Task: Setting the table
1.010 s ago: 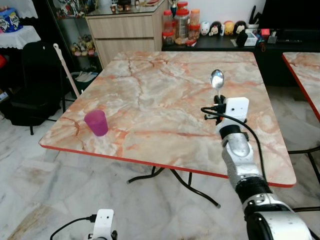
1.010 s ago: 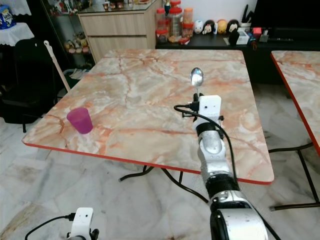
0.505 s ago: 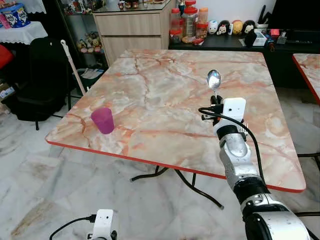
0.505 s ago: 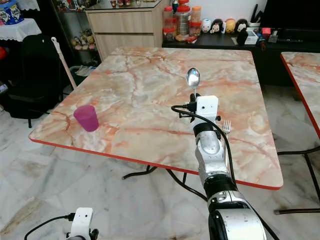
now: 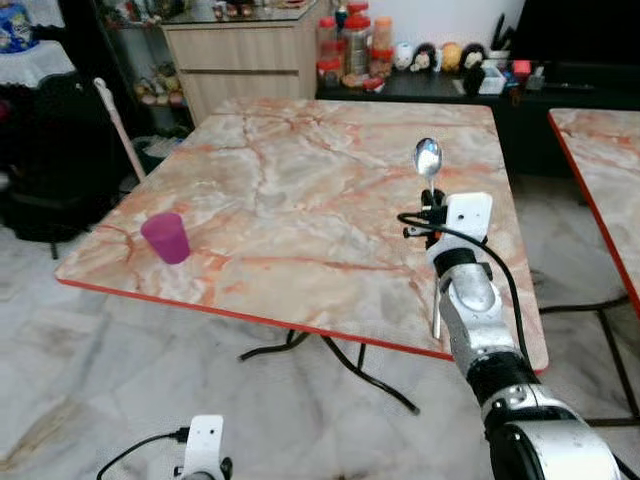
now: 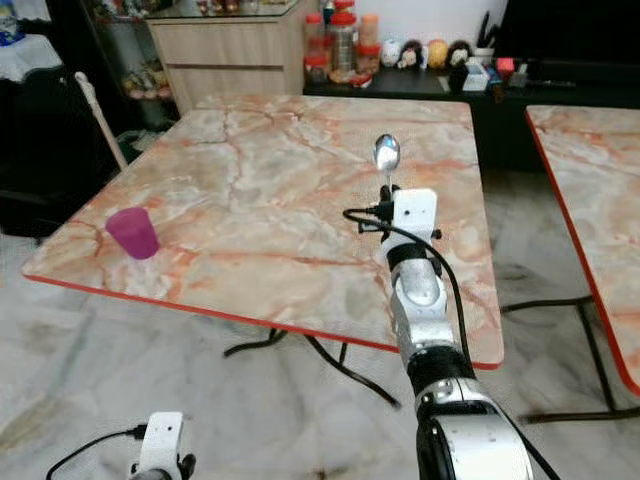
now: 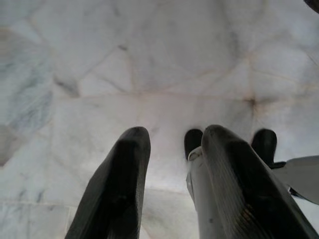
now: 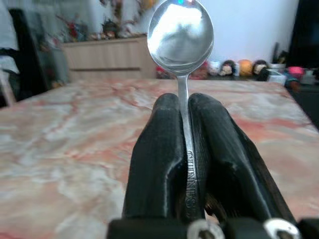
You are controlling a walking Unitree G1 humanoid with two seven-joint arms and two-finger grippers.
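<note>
Marble-look square table (image 5: 300,200) with pinkish-orange veining and a thin red rim carries a small translucent purple plastic cup (image 5: 165,238) near its front left corner. Right gripper (image 8: 182,107) is raised over the table's right side, its two black fingers (image 8: 157,149) squeezed together on the stem of a shiny polished steel spoon (image 5: 428,158), bowl standing straight up and mirror-bright. Some stamped lettering runs down the handle between the fingers, but I can't read it properly. A silver utensil handle (image 5: 437,308) lies near the front right edge beside the arm. Left gripper (image 7: 172,149) hangs low over pale grey-veined marble floor tiles (image 7: 149,59), fingers slightly apart, holding nothing.
</note>
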